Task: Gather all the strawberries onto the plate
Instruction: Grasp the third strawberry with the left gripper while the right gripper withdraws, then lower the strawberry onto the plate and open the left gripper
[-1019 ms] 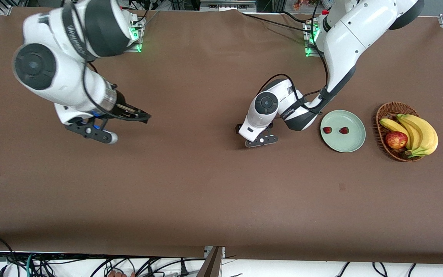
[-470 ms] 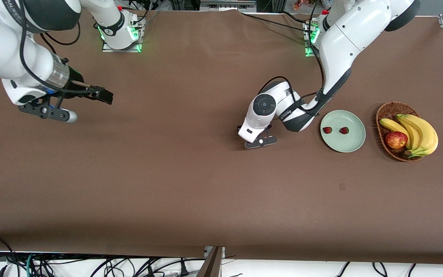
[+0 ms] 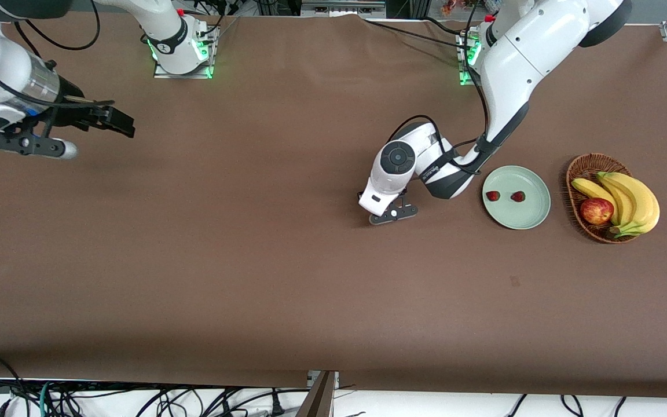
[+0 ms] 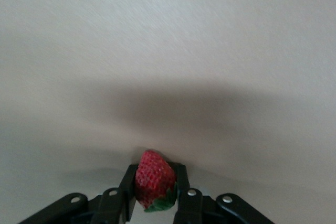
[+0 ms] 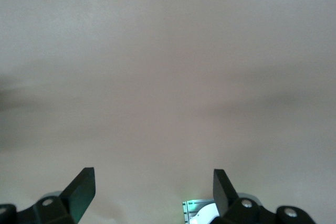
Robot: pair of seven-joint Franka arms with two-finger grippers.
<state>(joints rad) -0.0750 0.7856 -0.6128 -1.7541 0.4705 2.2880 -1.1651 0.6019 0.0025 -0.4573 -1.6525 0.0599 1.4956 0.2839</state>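
Note:
Two small red strawberries lie in the pale mint-green plate. My left gripper is low over the brown table, beside the plate toward the right arm's end. In the left wrist view my left gripper is shut on the third strawberry, red with a green cap, pinched between the black fingers. That berry is hidden under the hand in the front view. My right gripper is open and empty, up over the table at the right arm's end; it also shows in the right wrist view.
A brown wicker basket stands beside the plate at the left arm's end, holding bananas and a red-yellow apple. A brown cloth covers the table.
My right arm has swung away toward its own end of the table and a little toward the bases. My left gripper has stayed in place on the strawberry.

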